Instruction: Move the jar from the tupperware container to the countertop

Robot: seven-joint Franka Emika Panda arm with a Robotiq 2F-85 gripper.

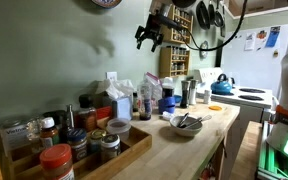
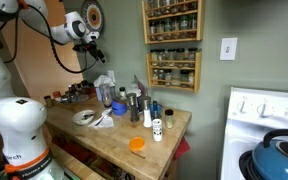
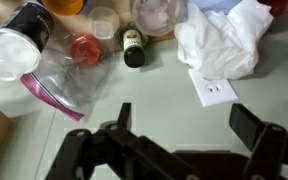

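The gripper [image 1: 150,42] hung high above the countertop [image 1: 202,138], well apart from every object on it. In the wrist view its two fingers [image 3: 124,118] stood wide apart with nothing between them, so the pincer was open and empty.

The jar [image 1: 151,92] stood upright in the crowded row of containers along the wall, with its long axis vertical. The tupperware container beneath it could not be made out separately, because neighbouring items hid the jar's base.

Governing relation: the jar lay well below the gripper. In both exterior views the gripper stood clearly above the row, but the pictures did not show whether it was exactly over the jar. The wrist view took in the wall outlet [image 3: 212,90], a crumpled white sheet [image 3: 224,40] and a dark bottle [image 3: 134,45].

Judgement: the coming move was mainly a descent. It would end with the open fingers straddling the jar's upper body across its vertical axis. Items just beside the jar left little side clearance. The bare wood near the bowl [image 1: 184,123] appeared suitable as a set-down area.
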